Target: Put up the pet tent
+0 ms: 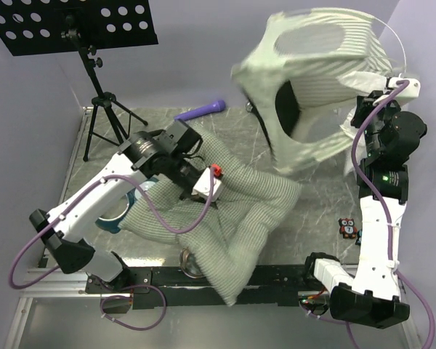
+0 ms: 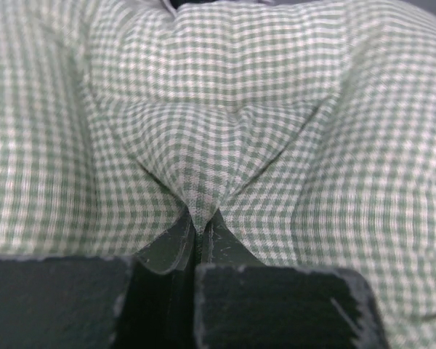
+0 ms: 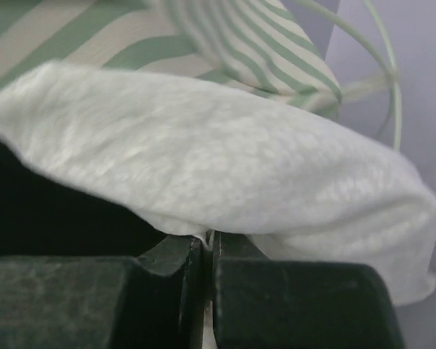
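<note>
- My left gripper [image 2: 198,227] has its jaws pinched tight on a raised fold of the cushion mat [image 2: 225,131]. The mat hangs rumpled above the middle of the table [image 1: 327,200], with its near corner hanging past the front edge.
- My right gripper [image 3: 207,236] is clamped on a white fleecy edge of the pet tent [image 1: 312,80]. The tent hangs in the air at the far right with its dark opening turned toward the mat. It looks blurred from above (so I judge it is swinging).
- First risk: each pinch takes only a thin bite of cloth. One firm pull could slide the fleece out of the right jaws, and the tent would drop and fold up.
- Second risk: a thin pole [image 3: 389,80] arcs free just beside the right wrist. If it springs or snags the arm's cable, it could twist the shell out of shape.
- Third risk: dragging the mat toward the opening may bunch it instead of sliding it in flat. It could also knock the steel bowl [image 1: 190,262] that peeks out beneath its near side.
- The owl toy [image 1: 347,227] sits near the right arm, roughly where a dropped tent would land.
</note>
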